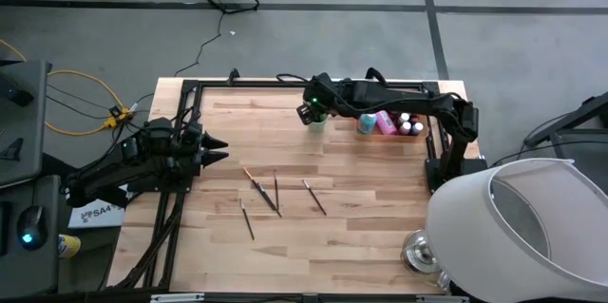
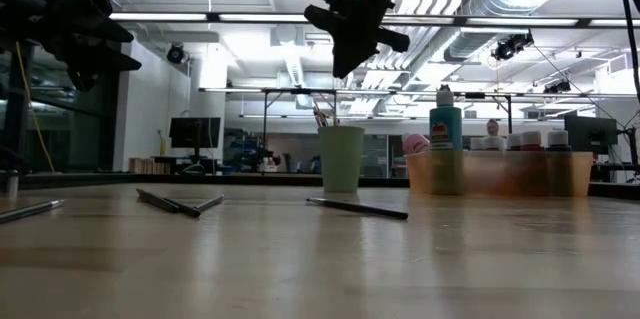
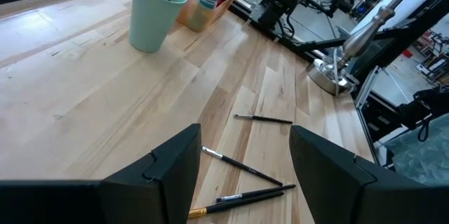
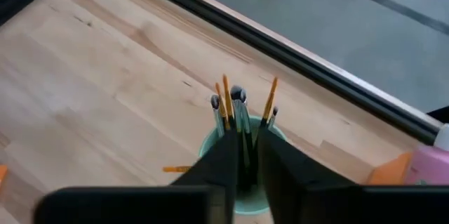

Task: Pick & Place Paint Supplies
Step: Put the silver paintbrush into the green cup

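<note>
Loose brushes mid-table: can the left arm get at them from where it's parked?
Probably yes. The left gripper hangs open beside the loose brushes, and only bare wood lies between. The right gripper is off over the green cup.

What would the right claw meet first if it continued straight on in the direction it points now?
Probably the brushes standing in the light green cup. The right claw points down at the cup from just above it, with the bristle ends directly ahead between its fingers. How much gap remains is unclear.
</note>
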`<state>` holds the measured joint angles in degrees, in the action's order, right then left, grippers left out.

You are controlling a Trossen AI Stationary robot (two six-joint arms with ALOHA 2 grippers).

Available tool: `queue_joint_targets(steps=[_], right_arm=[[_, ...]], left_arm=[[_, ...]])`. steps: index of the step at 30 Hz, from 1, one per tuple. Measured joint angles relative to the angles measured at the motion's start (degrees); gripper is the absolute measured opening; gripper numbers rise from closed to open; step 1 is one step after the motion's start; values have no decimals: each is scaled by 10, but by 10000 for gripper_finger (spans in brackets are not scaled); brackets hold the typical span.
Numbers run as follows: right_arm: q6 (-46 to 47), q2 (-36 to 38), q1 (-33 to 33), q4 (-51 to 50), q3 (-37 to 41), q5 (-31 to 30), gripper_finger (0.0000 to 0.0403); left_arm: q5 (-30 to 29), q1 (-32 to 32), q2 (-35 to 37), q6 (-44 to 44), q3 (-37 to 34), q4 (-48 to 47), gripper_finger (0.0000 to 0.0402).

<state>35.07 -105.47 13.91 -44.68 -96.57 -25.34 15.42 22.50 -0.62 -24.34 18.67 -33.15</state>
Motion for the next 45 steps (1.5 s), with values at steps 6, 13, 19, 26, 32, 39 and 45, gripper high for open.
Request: queue_joint_targets(steps=[6, 13, 19, 26, 32, 39, 45], right_arm=[[25, 0, -4, -2, 0, 0, 136], [27, 20, -41, 5, 0, -24, 202], [43, 38, -87, 14, -4, -31, 206], [59, 42, -152, 13, -4, -23, 200], [115, 37, -187, 13, 6, 46, 200], [190, 17, -214, 32, 21, 106, 201], [222, -16, -231, 99, 22, 118, 201]], left_arm=[[0, 0, 0, 0, 0, 0, 214], [0, 0, 0, 0, 0, 0, 214], [1, 0, 0, 0, 0, 0, 214], [1, 0, 0, 0, 0, 0, 214], [0, 0, 0, 0, 0, 0, 214], [-1, 0, 0, 0, 0, 0, 214], [-1, 0, 0, 0, 0, 0, 214]])
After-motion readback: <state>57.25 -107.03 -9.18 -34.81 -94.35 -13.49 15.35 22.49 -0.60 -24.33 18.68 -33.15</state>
